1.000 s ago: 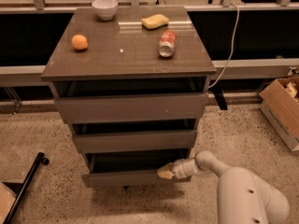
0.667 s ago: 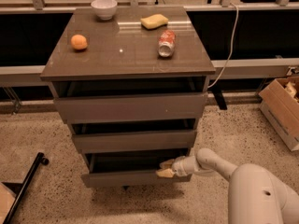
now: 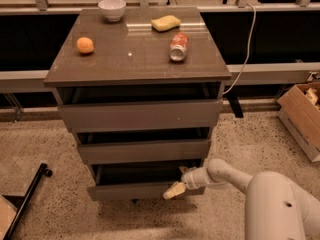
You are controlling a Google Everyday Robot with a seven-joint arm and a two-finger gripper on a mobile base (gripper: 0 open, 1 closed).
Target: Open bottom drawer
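Not much happened in that last second, honestly. The tool [image 3: 174,189] sat at the top edge of the bottom drawer [image 3: 135,191], right of the middle, with the pale tip laid against the front. Compared with a second before, the tip had crept only a touch left and down along that edge. The robot's body had shuffled a bit to the right. The drawer front looked like it was in pretty much the same spot.

The drawer was the lowest of the three, under the two wider-looking ones. There was a dark gap above its front, so I'd guess it was cracked open a little, nowhere near fully out. The tool was apart, but whether it was hooked over the edge, I couldn't tell.

My read is that the pull had barely started. With no handle on that glossy front, the contact could easily slip off.

Up on the worktop [image 3: 135,66] there was a bowl [image 3: 111,9], an orange [image 3: 85,45], a yellow sponge [image 3: 166,22] and a can [image 3: 179,46] lying on its side. None of them had budged.
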